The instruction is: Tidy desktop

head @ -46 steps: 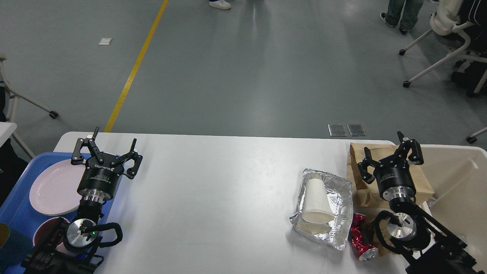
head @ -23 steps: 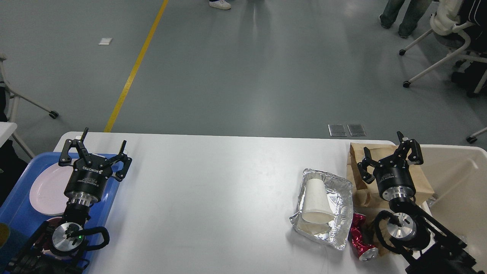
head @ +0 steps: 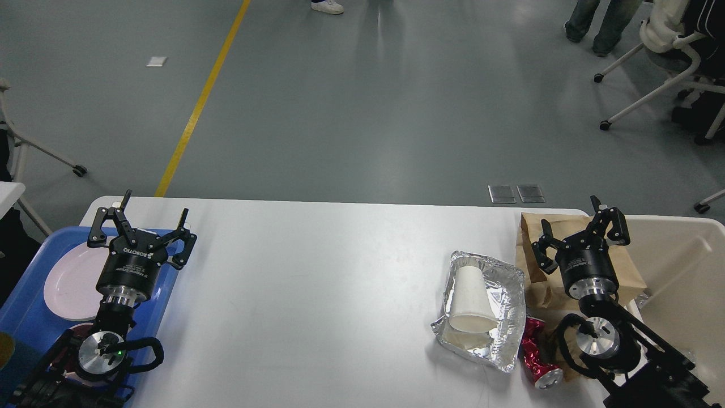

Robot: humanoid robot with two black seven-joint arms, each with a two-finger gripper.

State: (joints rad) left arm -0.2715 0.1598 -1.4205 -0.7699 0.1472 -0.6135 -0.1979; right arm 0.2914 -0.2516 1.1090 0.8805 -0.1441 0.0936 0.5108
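Observation:
The white desktop fills the lower view. A crumpled foil tray lies at its right with a white paper cup on its side inside. A crushed red can lies just right of the foil. A brown paper bag lies flat at the right edge. My right gripper is open and empty over the bag. My left gripper is open and empty over the far edge of the blue tray.
The blue tray at the left holds a pink plate and a dark red bowl, mostly hidden by my left arm. A beige bin stands off the right edge. Office chairs and people's legs are on the grey floor beyond.
My left gripper moved slightly left, staying over the blue tray, then held still. The right arm has not moved.

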